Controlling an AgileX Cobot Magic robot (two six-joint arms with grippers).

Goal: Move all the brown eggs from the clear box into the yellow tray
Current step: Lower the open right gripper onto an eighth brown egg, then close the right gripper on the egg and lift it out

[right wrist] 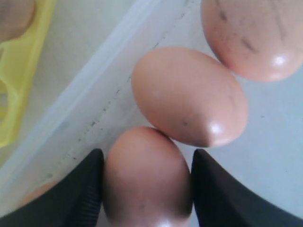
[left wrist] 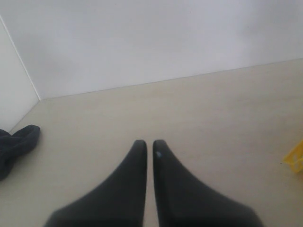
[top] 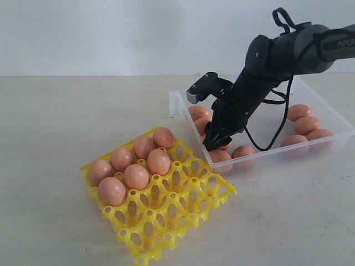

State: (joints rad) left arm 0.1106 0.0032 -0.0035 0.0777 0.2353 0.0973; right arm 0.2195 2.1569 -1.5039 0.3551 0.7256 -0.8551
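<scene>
Rt jaws pinch smooth orange-brown oval egg point(right wrist: 147, 179) inside shallow clear plastic box point(top: 178, 105), near corner facing bright yellow plastic lattice tray point(top: 166, 217) w/ seven eggs point(top: 136, 176). Lt jaws pressed together over beige surface point(left wrist: 213, 118).

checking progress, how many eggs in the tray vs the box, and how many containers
eggs in tray: 7
eggs showing in box: 9, arm may hide more
trays: 1
boxes: 1
total: 18
</scene>
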